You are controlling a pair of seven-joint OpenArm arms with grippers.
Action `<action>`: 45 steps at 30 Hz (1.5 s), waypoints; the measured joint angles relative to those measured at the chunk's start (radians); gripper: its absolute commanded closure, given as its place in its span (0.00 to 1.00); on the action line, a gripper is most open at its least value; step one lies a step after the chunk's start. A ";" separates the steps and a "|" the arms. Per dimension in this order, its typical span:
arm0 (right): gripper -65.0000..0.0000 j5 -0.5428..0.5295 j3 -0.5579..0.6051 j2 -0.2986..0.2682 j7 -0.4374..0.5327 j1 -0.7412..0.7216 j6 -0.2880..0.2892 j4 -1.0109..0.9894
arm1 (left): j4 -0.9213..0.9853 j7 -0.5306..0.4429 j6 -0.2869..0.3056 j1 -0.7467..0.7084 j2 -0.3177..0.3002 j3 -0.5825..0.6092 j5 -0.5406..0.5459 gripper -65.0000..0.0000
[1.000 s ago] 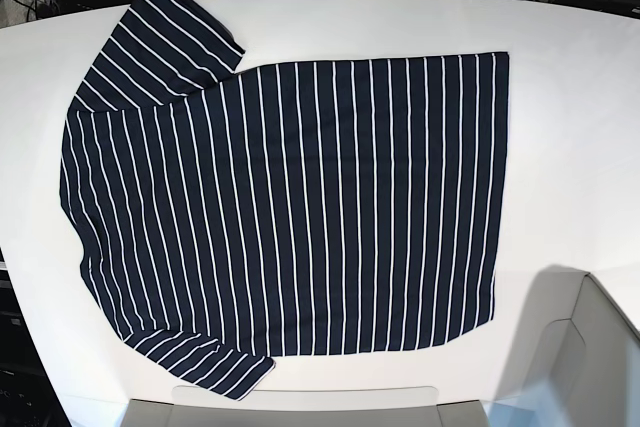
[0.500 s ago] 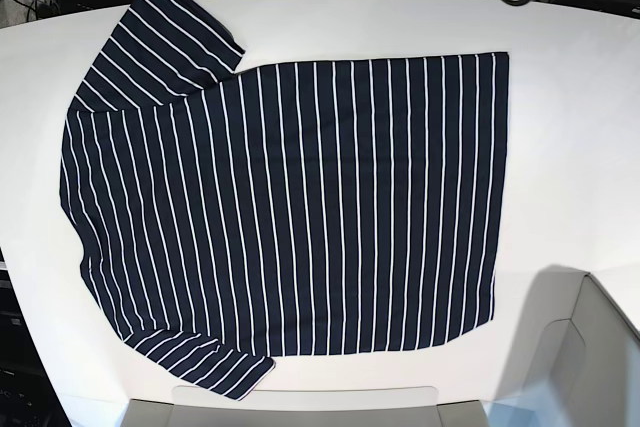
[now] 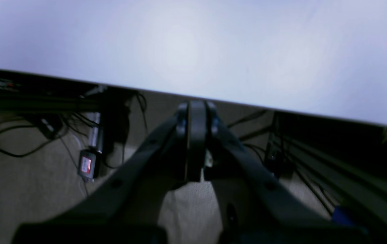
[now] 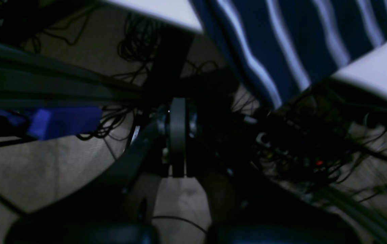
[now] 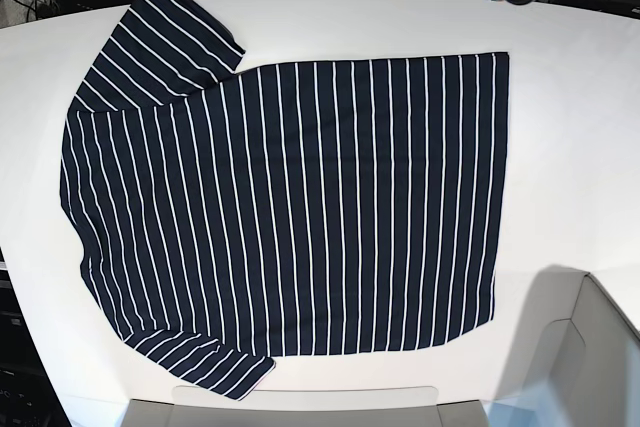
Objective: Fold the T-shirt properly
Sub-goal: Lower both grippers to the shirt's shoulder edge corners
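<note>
Dark navy short-sleeved T-shirt with thin white stripes (image 5: pixel 290 207) lies spread flat on the white tabletop (image 5: pixel 570 147), hem toward the base view's right, 2 sleeves at its left, 1 sleeve tip reaching the far table edge. Left gripper (image 3: pixel 196 135) is clenched on nothing, off the table edge above beige carpet (image 3: pixel 20 189) and black cables (image 3: pixel 7 149); right gripper (image 4: pixel 178 135) is likewise clenched and empty, below the overhanging striped sleeve, near a blue block (image 4: pixel 64 122). Nothing rests on the shirt.
</note>
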State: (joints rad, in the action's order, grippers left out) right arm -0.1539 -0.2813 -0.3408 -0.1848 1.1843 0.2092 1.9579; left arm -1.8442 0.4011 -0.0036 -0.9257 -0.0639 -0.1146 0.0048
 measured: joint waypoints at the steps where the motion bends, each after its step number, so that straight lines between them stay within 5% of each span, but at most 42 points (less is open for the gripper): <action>1: 1.00 0.001 -0.008 0.001 -0.020 0.002 0.001 0.026 | -0.024 0.000 0.002 -0.003 0.000 -0.008 0.000 0.96; 14: 1.00 0.000 -0.077 -0.051 -0.087 -0.293 0.015 0.097 | -0.176 0.009 0.007 0.217 0.005 -0.058 0.003 0.96; 26: 1.00 -0.005 -0.129 -0.082 -0.376 -0.708 0.019 0.098 | -0.182 0.066 0.011 0.508 0.050 -0.061 0.003 0.96; 28: 1.00 -0.032 -0.129 -0.097 -0.436 -0.761 0.016 0.098 | -0.183 0.060 0.062 0.533 0.050 -0.061 0.002 0.96; 31: 1.00 -0.167 -0.137 -0.145 -0.527 -0.834 0.037 0.098 | -0.183 0.061 0.222 0.565 0.052 -0.064 -0.004 0.96; 32: 1.00 -0.212 -0.161 -0.151 -0.535 -0.854 0.092 0.097 | -0.183 0.062 0.260 0.574 0.053 -0.064 -0.004 0.96; 36: 0.99 -0.388 -0.362 -0.143 -0.605 -0.924 0.476 0.084 | -0.183 0.063 0.333 0.610 0.089 -0.064 -0.004 0.96; 41: 0.93 -0.362 -0.393 -0.147 -0.664 -0.912 0.469 0.071 | -0.183 0.069 0.341 0.605 0.098 -0.064 -0.004 0.96; 42: 0.90 -0.358 -0.392 -0.138 -0.660 -0.895 0.428 0.072 | -0.183 0.070 0.341 0.603 0.097 -0.064 -0.004 0.96; 45: 0.84 -0.389 -0.421 -0.094 -0.669 -0.847 0.178 0.076 | -0.183 0.070 0.341 0.600 0.069 -0.060 -0.004 0.96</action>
State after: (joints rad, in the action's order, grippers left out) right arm -0.5430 -0.7025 -0.4347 -0.8536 0.3370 0.3870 2.0342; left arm -2.0277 0.4709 0.3378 -0.3256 0.0048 -0.1749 0.0010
